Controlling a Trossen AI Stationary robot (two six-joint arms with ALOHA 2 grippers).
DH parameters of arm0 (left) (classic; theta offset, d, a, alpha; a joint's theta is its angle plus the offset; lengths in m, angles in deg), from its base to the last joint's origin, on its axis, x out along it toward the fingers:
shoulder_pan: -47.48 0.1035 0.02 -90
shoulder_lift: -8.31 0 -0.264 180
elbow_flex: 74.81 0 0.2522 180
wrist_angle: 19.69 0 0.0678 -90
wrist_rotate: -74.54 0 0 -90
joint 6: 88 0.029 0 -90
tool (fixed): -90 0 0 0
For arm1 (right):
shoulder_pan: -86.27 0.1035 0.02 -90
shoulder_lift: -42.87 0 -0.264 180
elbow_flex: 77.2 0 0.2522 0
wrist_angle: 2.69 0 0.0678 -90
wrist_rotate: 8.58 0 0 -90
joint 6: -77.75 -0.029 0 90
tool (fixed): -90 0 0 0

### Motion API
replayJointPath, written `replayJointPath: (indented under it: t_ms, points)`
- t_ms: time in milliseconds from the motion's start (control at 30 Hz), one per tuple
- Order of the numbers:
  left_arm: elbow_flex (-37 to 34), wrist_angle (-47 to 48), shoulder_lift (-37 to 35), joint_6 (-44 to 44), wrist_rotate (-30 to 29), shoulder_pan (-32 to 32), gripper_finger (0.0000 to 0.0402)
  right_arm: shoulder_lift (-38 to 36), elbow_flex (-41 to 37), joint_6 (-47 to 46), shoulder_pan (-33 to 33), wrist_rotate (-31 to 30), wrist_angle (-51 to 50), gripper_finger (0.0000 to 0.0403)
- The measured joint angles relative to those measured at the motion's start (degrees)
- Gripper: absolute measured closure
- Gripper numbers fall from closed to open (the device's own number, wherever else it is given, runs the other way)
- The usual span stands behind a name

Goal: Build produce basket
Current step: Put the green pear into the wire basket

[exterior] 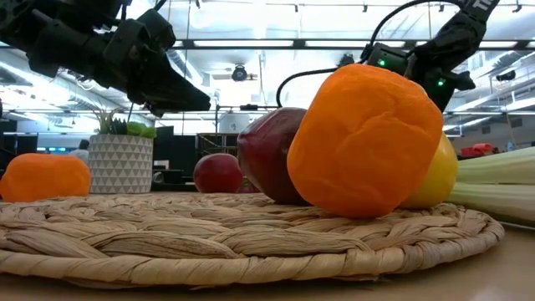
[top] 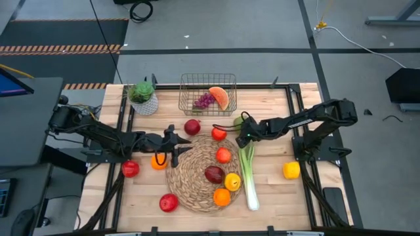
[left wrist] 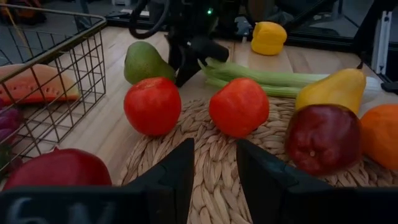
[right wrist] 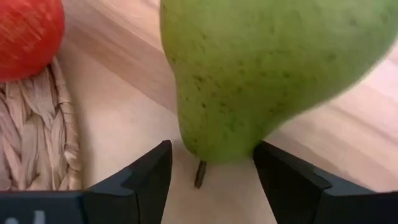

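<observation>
I read the right gripper (right wrist: 211,165) at the green pear (right wrist: 261,68), fingers spread either side of its narrow end, not clamped. The left gripper (left wrist: 214,165) hovers released over the woven mat (top: 197,177). The basket (top: 208,94) stands at the desk's far edge, holding watermelon slice (top: 220,97) and grapes (top: 204,101)

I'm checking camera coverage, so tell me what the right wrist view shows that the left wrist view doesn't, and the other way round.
Only the right wrist view shows the green pear up close, its narrow stem end sitting between the open fingers of the right end effector, not yet clamped.

Only the left wrist view shows the basket with the watermelon slice inside, the leek, the yellow pear, and the left end effector open over the woven mat.

Both show the green pear, a red fruit, the mat and the wooden table.
</observation>
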Motion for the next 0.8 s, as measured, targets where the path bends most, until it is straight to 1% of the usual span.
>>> replayJointPath:
  t_ms: [133,267,367,433,567,600,800]
  points:
    - [0.0,0.0,0.0,0.0,0.0,-0.3,0.0276,1.1,2.4,2.8,0.0,-1.2,-2.7,0.0184]
    - [0.0,0.0,0.0,0.0,0.0,-0.3,0.0276,1.3,4.0,4.9,0.0,-1.6,-5.6,0.0217]
    - [0.0,0.1,0.0,0.0,0.0,-0.3,0.0276,1.3,4.2,6.0,0.0,-2.0,-6.8,0.0259]
    - [0.0,0.1,0.0,0.0,0.0,-0.3,0.0276,1.3,4.2,6.0,0.0,-2.1,-7.6,0.0294]
    - [0.0,0.1,0.0,0.0,0.0,-0.3,0.0276,1.1,4.2,7.6,-0.1,-2.2,-8.8,0.0376]
    - [0.0,0.1,0.0,0.0,0.0,-0.3,0.0276,0.9,4.2,8.3,-0.1,-1.9,-8.9,0.0386]
    - [0.0,0.2,0.0,0.0,0.0,-0.3,0.0276,-2.1,3.9,10.4,0.0,1.3,-11.0,0.0383]
